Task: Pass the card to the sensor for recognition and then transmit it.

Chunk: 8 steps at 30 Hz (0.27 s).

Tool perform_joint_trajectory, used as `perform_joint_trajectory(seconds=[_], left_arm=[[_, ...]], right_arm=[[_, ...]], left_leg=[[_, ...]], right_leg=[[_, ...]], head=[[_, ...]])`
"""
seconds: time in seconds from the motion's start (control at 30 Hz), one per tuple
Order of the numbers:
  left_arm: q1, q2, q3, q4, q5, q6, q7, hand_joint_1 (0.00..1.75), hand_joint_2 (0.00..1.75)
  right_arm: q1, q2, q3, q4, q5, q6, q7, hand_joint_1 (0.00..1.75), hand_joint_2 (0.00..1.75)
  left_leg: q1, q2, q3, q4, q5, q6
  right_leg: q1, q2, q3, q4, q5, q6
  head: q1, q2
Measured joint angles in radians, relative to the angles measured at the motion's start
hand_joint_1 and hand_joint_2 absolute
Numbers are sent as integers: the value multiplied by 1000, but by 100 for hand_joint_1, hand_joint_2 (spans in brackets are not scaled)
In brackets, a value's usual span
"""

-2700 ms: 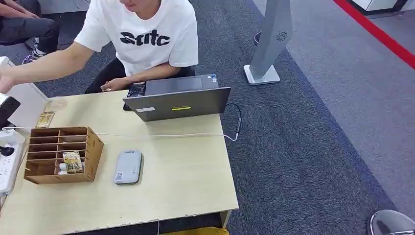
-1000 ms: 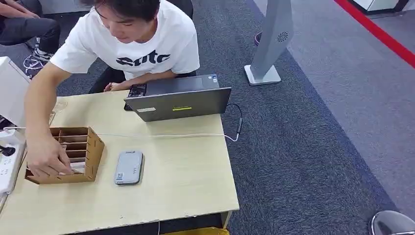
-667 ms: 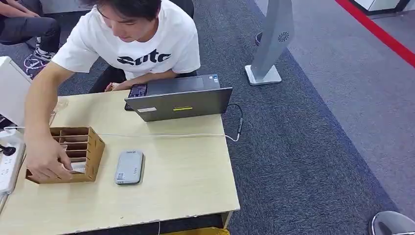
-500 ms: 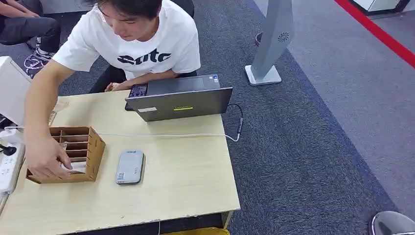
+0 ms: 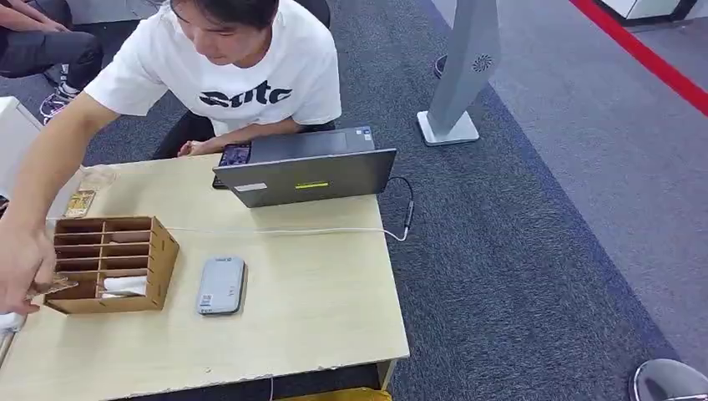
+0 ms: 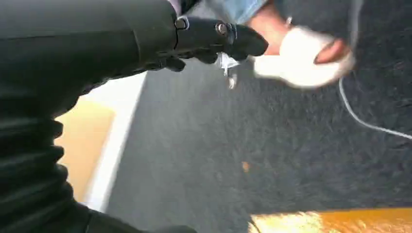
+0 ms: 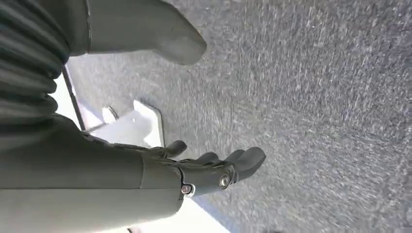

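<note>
Card (image 5: 50, 287): a thin brownish one, pinched in a person's hand (image 5: 21, 269) at the near left edge of the worktop (image 5: 317, 309), just beside the wooden organiser (image 5: 113, 263) and well apart from the sensor. The person leans in from behind an open laptop (image 5: 305, 171) at the far side. The organiser stands left of centre with something white in a near slot. To its right, flat on the worktop, lies the grey sensor (image 5: 221, 285) with nothing on it. A second card-like piece (image 5: 79, 203) lies beyond the organiser.

The left robot hand (image 6: 194, 41) hangs over dark carpet, fingers stretched out and grasping nothing. The right robot hand (image 7: 204, 172) does likewise, released, with thumb and fingers apart.

As for progress, the scene fits one stage: the person holding a card out for the robot to pick up.
</note>
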Motion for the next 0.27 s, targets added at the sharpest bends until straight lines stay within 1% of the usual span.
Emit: perform_joint_trajectory(seconds=[0.03,0.07,0.13,0.17,0.2,0.27], left_arm=[[4,4,-68,10,1,9,2,0,175],[6,8,-118,19,3,17,0,0,175],[8,15,-194,34,11,24,1,0,175],[11,16,-222,42,35,24,1,0,175],[14,18,-232,45,65,23,0,0,175],[17,17,-232,54,153,15,-8,0,175]], right_arm=[[-1,-1,4,0,6,-1,2,0,175],[-1,-1,7,0,8,-2,2,0,175],[-2,-2,8,0,13,-3,2,0,175],[-2,-2,11,0,22,-6,2,0,175],[-1,-2,15,0,29,-11,4,0,175],[0,-2,21,2,34,-22,17,0,175]], left_leg=[[0,0,0,0,0,0],[0,0,0,0,0,0],[0,0,0,0,0,0],[0,0,0,0,0,0],[0,0,0,0,0,0],[1,0,0,0,0,0]], right_leg=[[0,0,0,0,0,0],[0,0,0,0,0,0],[0,0,0,0,0,0],[0,0,0,0,0,0],[0,0,-1,0,0,0],[0,0,-1,0,-1,0]], head=[[0,0],[0,0],[0,0],[0,0],[0,0],[0,0]])
